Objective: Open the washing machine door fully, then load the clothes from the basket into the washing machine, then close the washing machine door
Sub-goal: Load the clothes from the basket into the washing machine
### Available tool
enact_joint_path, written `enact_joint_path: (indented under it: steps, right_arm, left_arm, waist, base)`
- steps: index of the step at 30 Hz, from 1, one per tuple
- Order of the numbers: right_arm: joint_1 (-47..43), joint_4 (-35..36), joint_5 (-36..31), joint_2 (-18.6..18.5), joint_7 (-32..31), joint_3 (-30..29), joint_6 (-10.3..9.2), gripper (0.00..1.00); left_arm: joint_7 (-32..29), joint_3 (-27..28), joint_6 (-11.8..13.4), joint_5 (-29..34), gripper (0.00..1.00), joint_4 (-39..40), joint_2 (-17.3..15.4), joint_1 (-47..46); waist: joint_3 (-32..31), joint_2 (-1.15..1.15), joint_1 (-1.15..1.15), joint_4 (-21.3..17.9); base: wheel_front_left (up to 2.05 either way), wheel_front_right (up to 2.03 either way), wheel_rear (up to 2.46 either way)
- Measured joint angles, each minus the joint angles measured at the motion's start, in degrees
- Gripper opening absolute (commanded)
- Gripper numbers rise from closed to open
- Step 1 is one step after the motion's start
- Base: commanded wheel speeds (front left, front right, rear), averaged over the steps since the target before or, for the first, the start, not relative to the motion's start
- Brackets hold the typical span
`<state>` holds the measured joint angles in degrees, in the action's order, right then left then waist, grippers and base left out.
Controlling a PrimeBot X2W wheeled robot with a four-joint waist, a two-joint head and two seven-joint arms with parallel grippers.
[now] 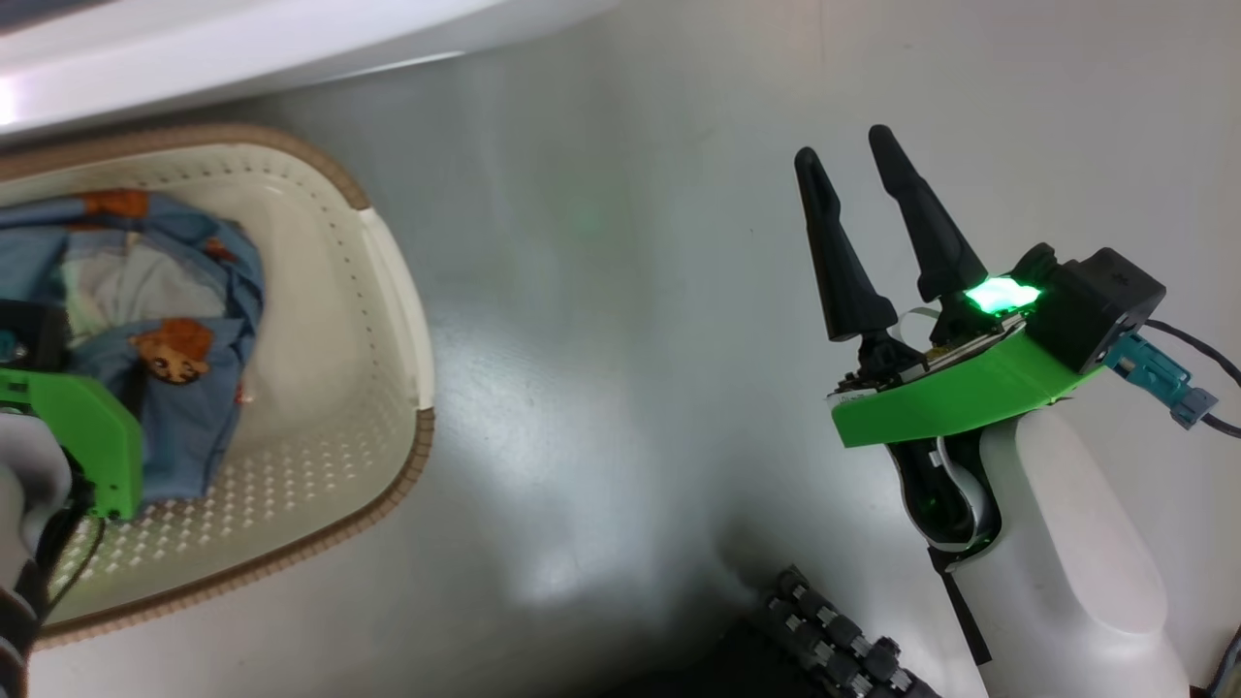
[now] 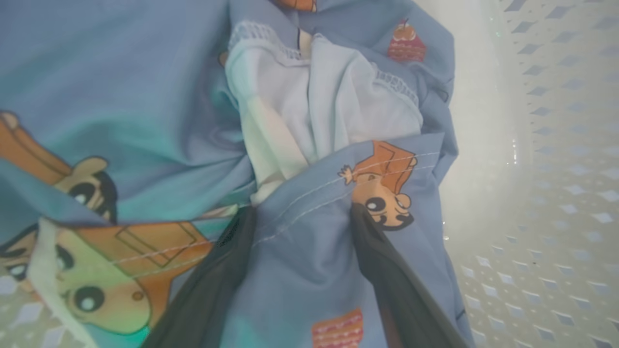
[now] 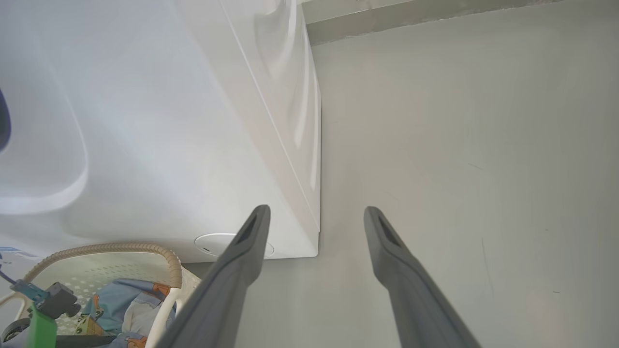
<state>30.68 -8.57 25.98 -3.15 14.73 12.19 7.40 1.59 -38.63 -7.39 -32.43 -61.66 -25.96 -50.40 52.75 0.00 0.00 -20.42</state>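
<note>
Left end effector (image 2: 300, 215) set down into the clothes (image 2: 121, 96).
Jaws spread wide astride a blue fold, nothing gripped yet; the garments lie in the basket (image 2: 556, 145), likely light and limp, best pinched at this bunched fold. Right end effector (image 1: 843, 145) parted, empty.

Laundry spot: white washing machine (image 3: 169, 145), basket (image 1: 399, 291) holding clothes (image 1: 184, 407), grey floor (image 1: 601, 339).

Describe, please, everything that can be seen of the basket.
The basket is cream-white plastic, with perforated walls and bottom and a brown woven-look rim. It stands upright on the grey floor, close beside the white washing machine. Blue printed clothes lie inside, and the left gripper reaches in, open fingers astride a fold.
</note>
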Motion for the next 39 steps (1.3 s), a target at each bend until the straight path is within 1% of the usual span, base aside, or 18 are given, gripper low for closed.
enact_joint_path:
  steps: [3, 6, 11, 15, 16, 17, 18, 30, 39]
  right_arm:
    - [0.06, 0.32, 0.09, 0.02, 0.0, 0.21, 0.0, 1.0]
    - [0.06, 0.47, 0.09, 0.04, 0.0, 0.3, 0.0, 1.0]
    - [0.07, 0.47, 0.1, 0.11, 0.0, 0.78, 0.0, 1.0]
    - [0.07, 0.47, 0.1, 0.18, 0.0, 1.25, 0.0, 1.0]
    - [0.07, 0.47, 0.1, 0.18, 0.0, 1.25, 0.0, 1.0]
    - [0.07, 0.47, 0.1, 0.18, 0.0, 1.24, 0.0, 1.0]
    - [0.07, 0.47, 0.1, 0.18, 0.0, 1.24, 0.0, 1.0]
    - [0.07, 0.27, 0.1, 0.18, 0.0, 0.94, 0.0, 1.0]
    - [0.05, -1.0, -0.02, 0.18, 0.0, -0.03, 0.0, 1.0]
  left_arm:
    - [0.0, -1.24, 0.11, 1.08, 1.0, -3.13, 0.0, -1.86]
    - [-0.09, -2.02, 1.1, 2.16, 1.0, -5.83, 0.38, -3.41]
    - [-3.68, -3.18, 0.48, 2.25, 1.0, -8.31, 1.82, -5.01]
    - [-4.2, -3.85, 0.21, 1.81, 1.0, -9.07, 2.21, -5.34]
    - [-4.37, -4.01, 0.05, 1.79, 0.96, -9.17, 2.27, -5.35]
    - [-4.45, -4.12, 0.05, 1.57, 0.45, -9.21, 2.41, -5.39]
    - [-4.31, -4.32, 0.05, 1.35, 0.0, -9.23, 2.52, -5.49]
    - [-0.7, -6.26, 0.0, -2.31, 0.0, -8.34, 3.16, -5.43]
    - [3.48, -8.35, -0.01, -7.76, 0.0, -4.42, 4.38, -0.59]
  waist:
    - [1.07, 0.0, 0.0, -0.8]
    - [1.91, 0.0, 0.0, -1.35]
    - [2.37, 0.0, 0.0, -1.94]
    - [2.0, 0.0, 0.0, -2.12]
    - [1.89, 0.0, 0.0, -2.14]
    - [1.8, 0.0, 0.0, -2.13]
    - [1.72, 0.0, 0.0, -2.1]
    - [-1.06, 0.0, 0.0, -1.31]
    - [-6.13, 0.0, 0.0, -0.08]
  base:
    - [0.0, 0.0, 0.0]
    - [0.0, 0.0, 0.0]
    - [0.0, 0.0, 0.0]
    - [0.0, 0.0, 0.0]
    - [0.0, 0.0, 0.0]
    - [0.0, 0.0, 0.0]
    - [0.0, 0.0, 0.0]
    - [0.0, 0.0, 0.0]
    - [0.0, 0.0, 0.0]
